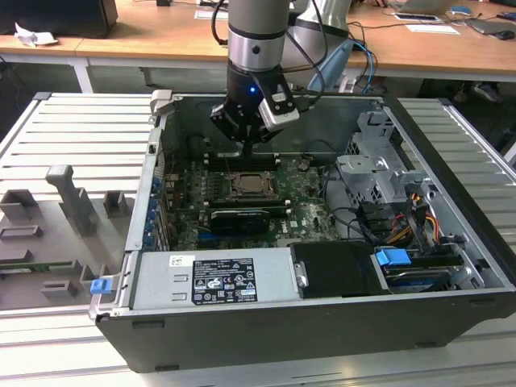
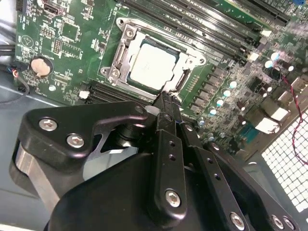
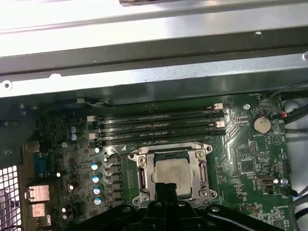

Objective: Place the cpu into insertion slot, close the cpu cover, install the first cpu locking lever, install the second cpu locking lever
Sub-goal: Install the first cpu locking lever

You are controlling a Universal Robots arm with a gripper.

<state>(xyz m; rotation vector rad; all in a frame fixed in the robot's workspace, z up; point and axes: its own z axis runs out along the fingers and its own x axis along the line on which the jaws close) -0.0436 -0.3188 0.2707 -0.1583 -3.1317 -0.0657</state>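
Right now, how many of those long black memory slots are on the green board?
8 memory slots, lying side by side as parallel strips in two banks of four, one on each side of the socket holding the cpu. The gripper hangs by the socket's edge, hiding some of them from view.

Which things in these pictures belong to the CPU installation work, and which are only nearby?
Belong to the job:
cpu, lying in the insertion slot
cpu cover, down around the chip
gripper, at the socket's edge

Only nearby:
memory slots
coin battery
power supply
blue cables
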